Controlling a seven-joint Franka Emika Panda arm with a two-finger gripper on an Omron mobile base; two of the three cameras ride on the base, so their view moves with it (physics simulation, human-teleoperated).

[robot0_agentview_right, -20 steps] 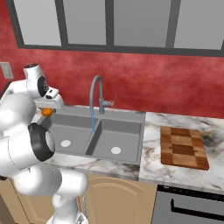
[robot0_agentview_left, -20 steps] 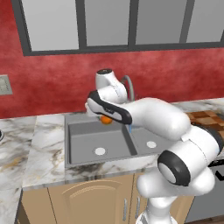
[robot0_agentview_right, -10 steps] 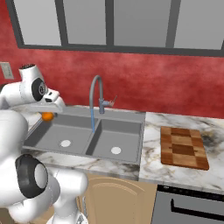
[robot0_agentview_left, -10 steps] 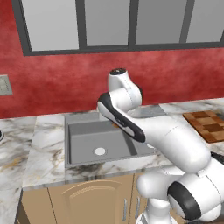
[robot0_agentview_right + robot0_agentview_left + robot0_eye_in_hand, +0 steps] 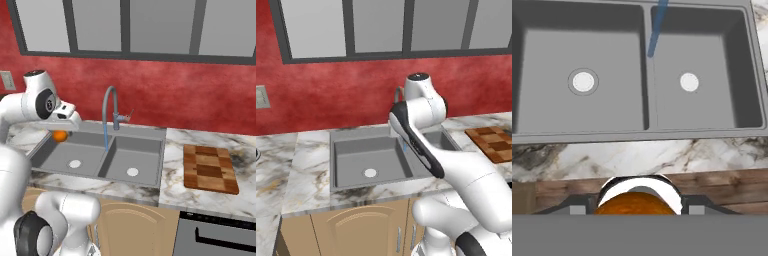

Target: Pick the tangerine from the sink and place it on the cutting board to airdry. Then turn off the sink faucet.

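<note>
Right base view: at left, gripper (image 5: 61,131) clasps the tangerine (image 5: 60,135) lifted above the sink (image 5: 145,135), cutting board (image 5: 209,168) well apart at far right on the bench (image 5: 172,150); hand view adds fruit (image 5: 635,205) between jaws, blue stream (image 5: 655,31) running.

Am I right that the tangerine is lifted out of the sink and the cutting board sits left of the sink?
Not quite. In the right base view the tangerine is lifted out of the sink, but the cutting board sits to the sink's right.
</note>
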